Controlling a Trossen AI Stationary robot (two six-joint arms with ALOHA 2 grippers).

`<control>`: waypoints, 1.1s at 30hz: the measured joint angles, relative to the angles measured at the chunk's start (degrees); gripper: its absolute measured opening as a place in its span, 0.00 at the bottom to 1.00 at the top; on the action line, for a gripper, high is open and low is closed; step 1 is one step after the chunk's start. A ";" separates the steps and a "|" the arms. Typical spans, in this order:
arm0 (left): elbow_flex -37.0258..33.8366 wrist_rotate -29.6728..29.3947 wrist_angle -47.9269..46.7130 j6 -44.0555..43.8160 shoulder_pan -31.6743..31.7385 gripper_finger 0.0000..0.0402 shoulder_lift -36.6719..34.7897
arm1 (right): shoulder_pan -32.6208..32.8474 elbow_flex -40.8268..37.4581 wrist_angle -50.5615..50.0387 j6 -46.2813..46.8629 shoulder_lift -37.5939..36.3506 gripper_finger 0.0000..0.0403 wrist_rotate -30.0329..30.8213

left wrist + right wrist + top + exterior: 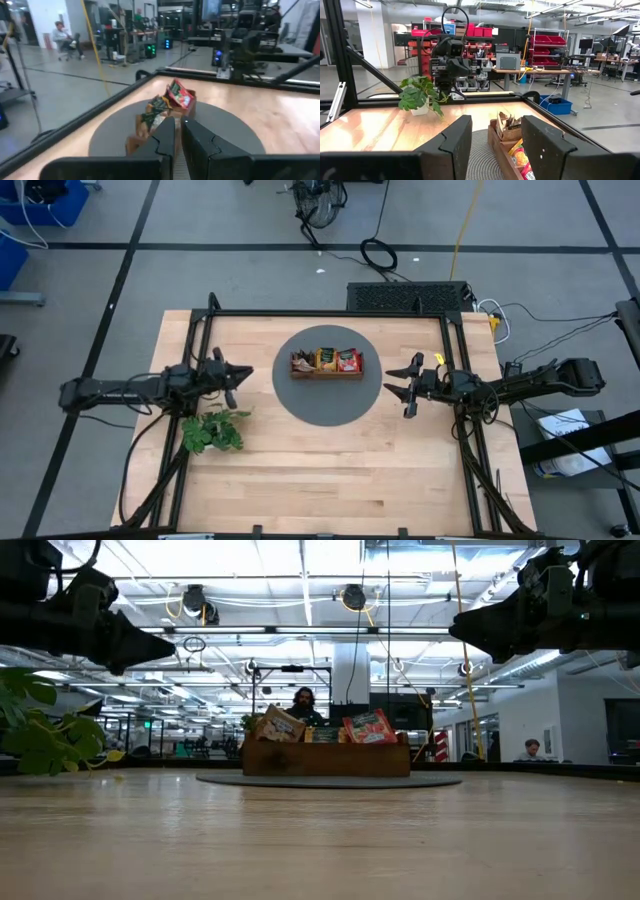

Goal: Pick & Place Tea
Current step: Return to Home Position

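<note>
Above the table, my raised arms flank the tray (327, 376) of tea (348, 360).
Left gripper (245, 371) pressed together; right gripper (392, 381) spread.

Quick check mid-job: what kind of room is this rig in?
Probably an open robotics lab or workshop: shelved red bins, a workbench with equipment on it, and a person seated across the bare floor.

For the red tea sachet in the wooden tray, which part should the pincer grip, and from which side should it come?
Grip the top edge of the red sachet, which stands tilted above the wall of the wooden tray. Come from straight above, pinching its flat faces; the tray walls and the neighbouring sachets close off the sides. The open right pincer seems the nearer one.
</note>
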 joint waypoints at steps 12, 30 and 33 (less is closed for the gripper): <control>0.02 5.08 -1.51 -1.07 0.95 0.09 -1.04 | 0.00 -0.02 0.00 0.00 0.00 0.39 0.02; 0.02 5.04 -1.40 -1.75 0.95 0.09 -1.01 | 0.00 -0.02 0.02 0.00 0.00 0.39 0.00; 0.02 5.04 -1.40 -1.75 0.95 0.09 -1.01 | 0.02 -0.02 0.02 0.00 0.00 0.39 0.00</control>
